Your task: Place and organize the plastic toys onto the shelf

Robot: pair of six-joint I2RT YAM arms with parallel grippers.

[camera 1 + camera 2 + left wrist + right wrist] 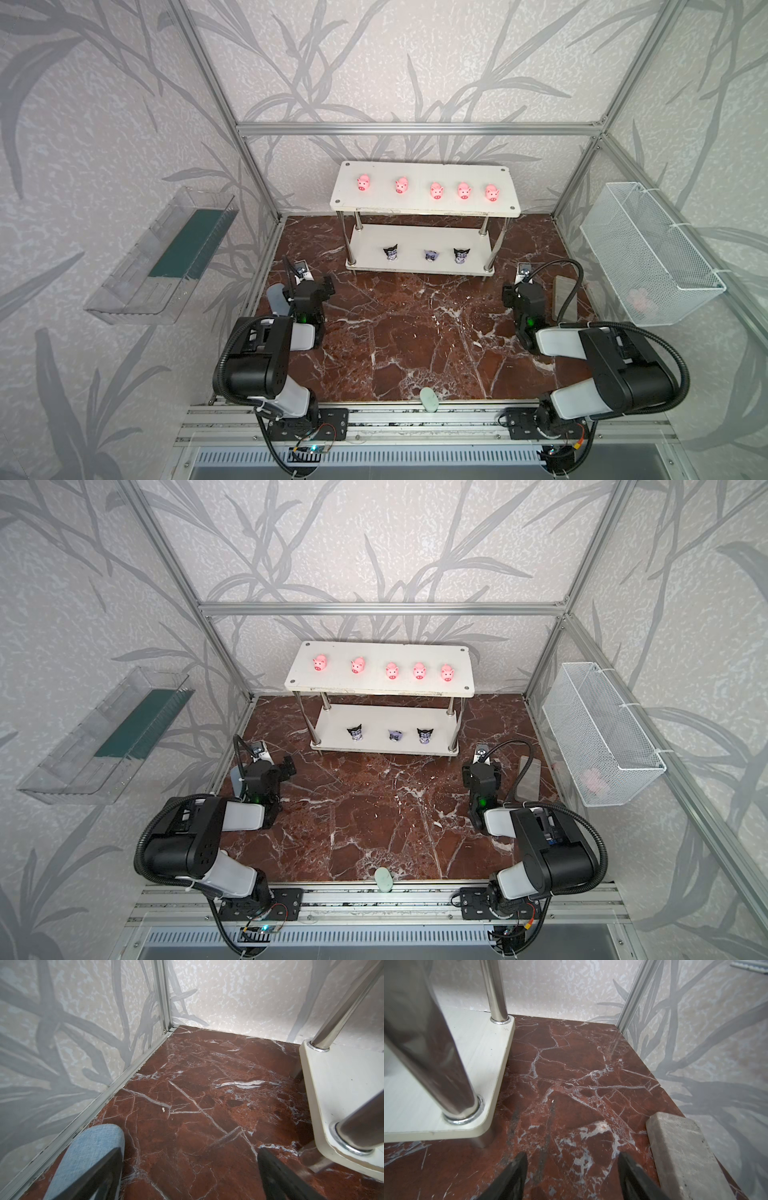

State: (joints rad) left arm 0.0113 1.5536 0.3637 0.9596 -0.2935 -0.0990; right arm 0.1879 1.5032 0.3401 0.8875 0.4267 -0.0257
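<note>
In both top views the white two-tier shelf (424, 172) (386, 654) stands at the back of the marble floor. Several pink pig toys (436, 191) sit in a row on its top board. Three black-and-purple figurines (430, 254) stand in a row on the lower board. My left gripper (328, 286) (190, 1151) hangs open and empty over bare floor, left of the shelf's lower board (336, 1076). My right gripper (482, 762) (572, 1155) is open and empty too, right of the shelf's corner (473, 1043).
A blue-grey pad (91, 1153) lies under my left finger by the left wall. A grey block (683, 1153) lies beside my right gripper. A pale green oval (429, 400) sits at the front edge. The walls carry a clear tray (162, 257) and a wire basket (648, 249).
</note>
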